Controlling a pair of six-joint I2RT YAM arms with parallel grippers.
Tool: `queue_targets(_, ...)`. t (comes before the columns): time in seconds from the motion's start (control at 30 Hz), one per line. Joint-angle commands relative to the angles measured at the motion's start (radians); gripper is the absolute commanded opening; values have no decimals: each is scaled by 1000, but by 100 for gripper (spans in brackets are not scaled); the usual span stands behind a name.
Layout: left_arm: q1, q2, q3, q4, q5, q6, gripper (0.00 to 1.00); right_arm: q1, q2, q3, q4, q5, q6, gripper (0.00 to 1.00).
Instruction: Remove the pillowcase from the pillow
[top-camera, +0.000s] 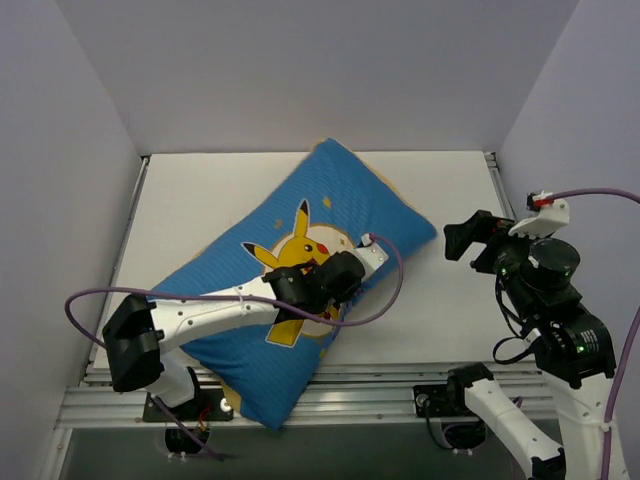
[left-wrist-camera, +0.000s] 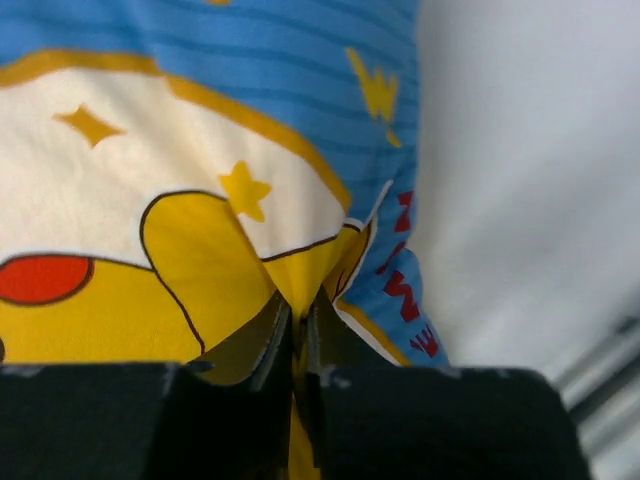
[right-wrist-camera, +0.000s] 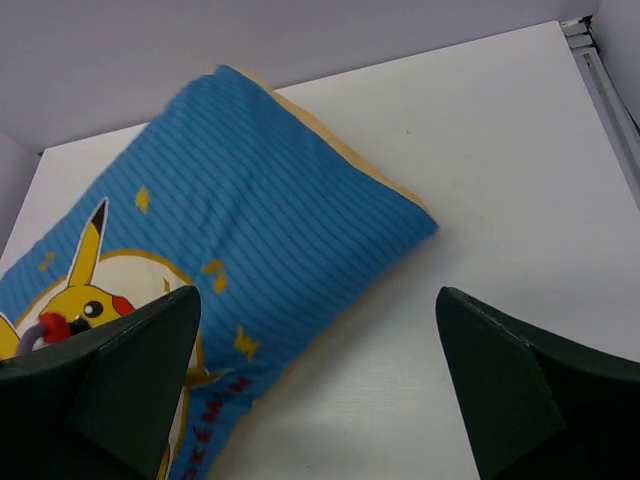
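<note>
One pillowcase (top-camera: 330, 195) and two end effectors show from above. The pillowcase is blue with faint stripes, a yellow Pikachu on a pale circle and small yellow stars. It looks plump and lies slantwise on the white surface (top-camera: 200, 200), one corner towards the back wall and the opposite one at the near edge. The left end effector (top-camera: 322, 290) sits on the cartoon at the middle of it. The right end effector (top-camera: 465, 240) hangs over the surface, near the pillowcase's right corner but apart from it.

From the left wrist, the left end effector is closed, pinching a raised fold of the yellow cartoon fabric between its fingers (left-wrist-camera: 250, 345). Red lettering runs along the blue edge beside the surface.

From the right wrist, the right end effector is wide open and holds nothing. The pillowcase lies ahead and to its left, with a yellow lining showing along the far edge.
</note>
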Motion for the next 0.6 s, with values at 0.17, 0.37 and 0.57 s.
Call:
queue_targets(0.17,-46,-203,91,-284,-79,-322,86,-6,155,-24,90,-117,-17,100)
queue_targets(0.37,-4,-272,64,-474,-188,-573,94,-3,313,-68,53,-185,8,100)
queue_targets(0.57,249,-303,-137,-303,-23,-595,93,23,338,-268,117,-257,95,93)
